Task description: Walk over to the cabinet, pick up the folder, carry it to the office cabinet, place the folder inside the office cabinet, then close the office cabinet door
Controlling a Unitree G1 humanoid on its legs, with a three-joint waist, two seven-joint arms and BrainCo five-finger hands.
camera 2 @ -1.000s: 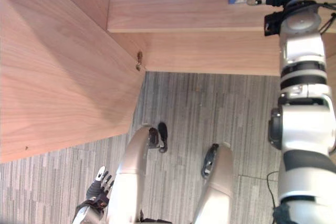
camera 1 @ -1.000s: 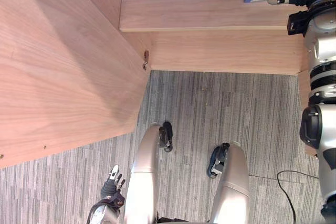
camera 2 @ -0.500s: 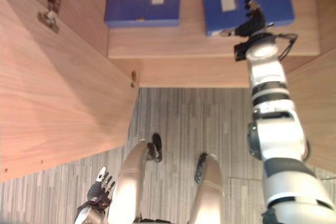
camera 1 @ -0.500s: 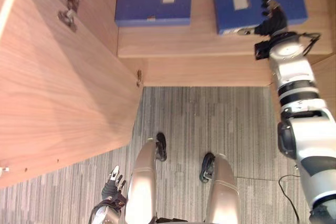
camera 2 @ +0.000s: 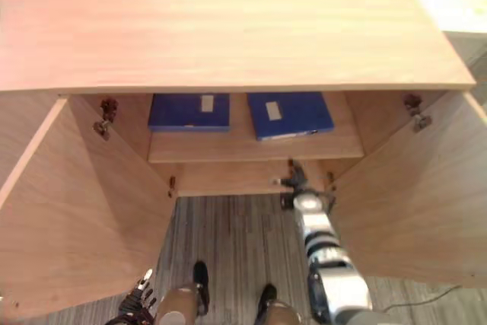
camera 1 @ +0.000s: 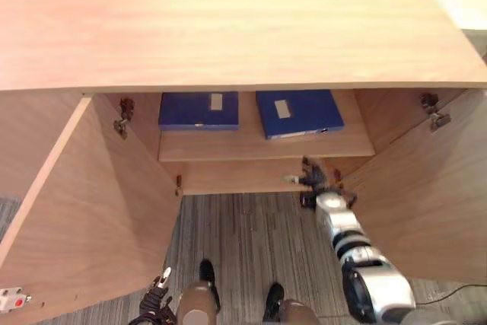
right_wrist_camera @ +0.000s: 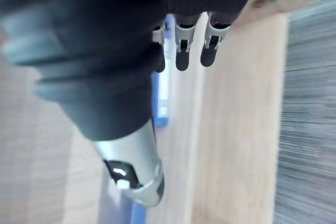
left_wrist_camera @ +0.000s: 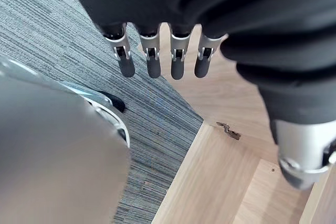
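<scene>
Office cabinet [camera 1: 228,32]: stands open, both doors swung outward over the grey carpet floor [camera 1: 243,234].

1. Left door [camera 1: 84,218]: fully open, inner face towards the camera. A metal hinge [camera 1: 122,116] sits at its upper inner corner.
2. Left hand [camera 1: 157,304]: low beside the robot's body, in front of the bottom edge of the left door and above the carpet. In the left wrist view the fingers [left_wrist_camera: 149,64] are straight and spread side by side, holding nothing and touching nothing.
3. Shelf [camera 1: 251,142]: a wooden shelf inside the cabinet that carries two blue folders lying flat, each with a white label on top.
4. Left folder [camera 1: 198,110]: on the left half of the shelf, squared to the back wall.
5. Right folder [camera 1: 297,112]: on the right half of the shelf, just beside the left folder but apart from it, turned slightly askew, its front edge near the front edge of the shelf.
6. Right hand [camera 1: 312,178]: raised in front of the cabinet, below the front edge of the shelf and near the right folder, not touching it. In the right wrist view the fingers [right_wrist_camera: 182,56] are extended and empty, and the blue edge of the folder [right_wrist_camera: 163,98] shows beyond them on the wood.
7. Right door [camera 1: 426,203]: open, with a metal hinge [camera 1: 432,109] at its upper inner corner
</scene>
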